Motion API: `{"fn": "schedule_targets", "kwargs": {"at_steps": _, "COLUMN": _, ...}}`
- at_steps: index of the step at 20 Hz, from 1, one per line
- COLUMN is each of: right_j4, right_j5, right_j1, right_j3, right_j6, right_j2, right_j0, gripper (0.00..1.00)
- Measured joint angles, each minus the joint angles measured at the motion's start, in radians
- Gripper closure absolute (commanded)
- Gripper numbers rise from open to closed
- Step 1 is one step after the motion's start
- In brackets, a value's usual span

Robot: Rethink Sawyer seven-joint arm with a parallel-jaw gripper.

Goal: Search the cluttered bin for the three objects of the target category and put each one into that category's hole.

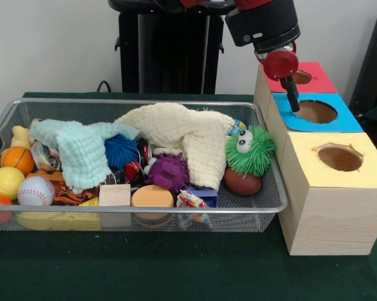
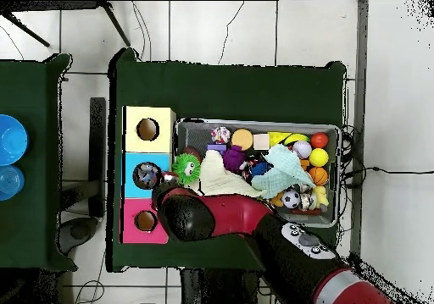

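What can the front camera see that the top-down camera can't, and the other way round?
Only the front view shows the brown ball tucked under the fuzzy green googly-eyed toy. Only the overhead view shows two blue round bowls on a side table. Both show the wire mesh bin, the cream knitted cloth and the claw at the blue-topped box's hole.

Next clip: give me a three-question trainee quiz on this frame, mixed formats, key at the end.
1. True or false: the gripper hangs over the blue box's hole.
2. Which box sits nearest the front camera? A) red box B) blue C) yellow box
3. Fill in: the green fuzzy toy with googly eyes lies at the bin's end nearest the ____.

Key: 1 true; 2 C; 3 boxes.
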Motion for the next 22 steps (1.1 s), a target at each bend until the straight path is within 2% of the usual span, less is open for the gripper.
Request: {"fn": "schedule_targets", "kwargs": {"at_steps": 22, "right_j4": 0.038, "right_j5": 0.0, "right_j1": -0.017, "right_j3": 0.002, "right_j6": 0.0, "right_j2": -0.029, "right_j0": 0.017, "gripper": 0.0}}
